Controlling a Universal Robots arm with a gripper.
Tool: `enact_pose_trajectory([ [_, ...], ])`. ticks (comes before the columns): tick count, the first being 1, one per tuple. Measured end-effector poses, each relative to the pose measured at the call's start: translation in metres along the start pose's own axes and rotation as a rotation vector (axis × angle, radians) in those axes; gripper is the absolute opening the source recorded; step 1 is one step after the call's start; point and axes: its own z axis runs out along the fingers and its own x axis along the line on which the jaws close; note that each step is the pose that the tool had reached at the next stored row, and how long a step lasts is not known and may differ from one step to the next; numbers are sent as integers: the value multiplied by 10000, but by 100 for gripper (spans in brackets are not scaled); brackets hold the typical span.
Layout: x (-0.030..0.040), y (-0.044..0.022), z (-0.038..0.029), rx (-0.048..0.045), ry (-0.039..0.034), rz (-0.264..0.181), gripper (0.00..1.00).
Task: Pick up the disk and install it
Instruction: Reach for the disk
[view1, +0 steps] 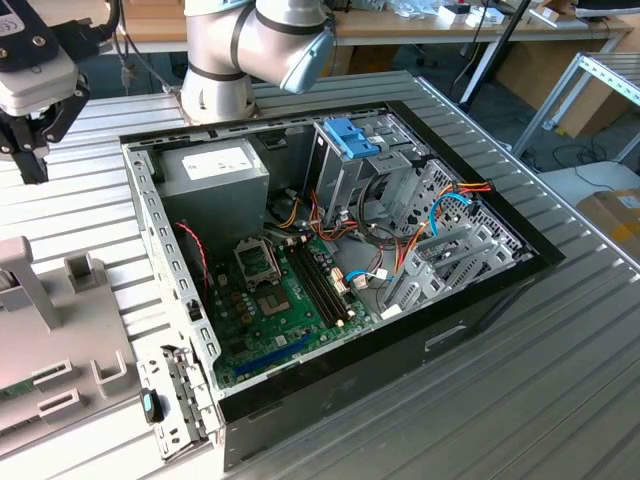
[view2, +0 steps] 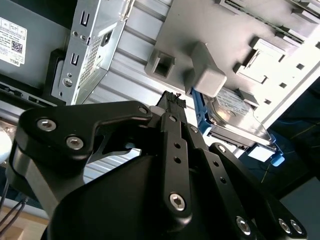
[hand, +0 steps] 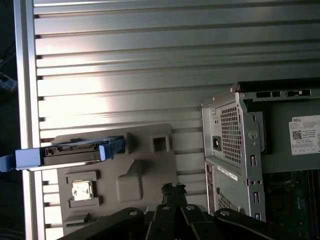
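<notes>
The disk (hand: 70, 152) stands on edge in a slot of the grey fixture (hand: 145, 175). Its long axis runs parallel to the ribs of the bench (hand: 150, 60). The blue handle end points away from the open computer case (hand: 240, 150) and projects past the fixture's rim, close to the bench edge. The end effector (hand: 173, 189), fingers pressed together and empty, hovers over the fixture, apart from the disk. Bare ribbed bench lies alongside the disk's broad face.
</notes>
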Motion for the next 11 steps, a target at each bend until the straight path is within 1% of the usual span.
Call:
enact_pose_trajectory([
  [7,16,-1,0,0,0,1,11],
  [11,56,-4,-2,0,0,0,11],
])
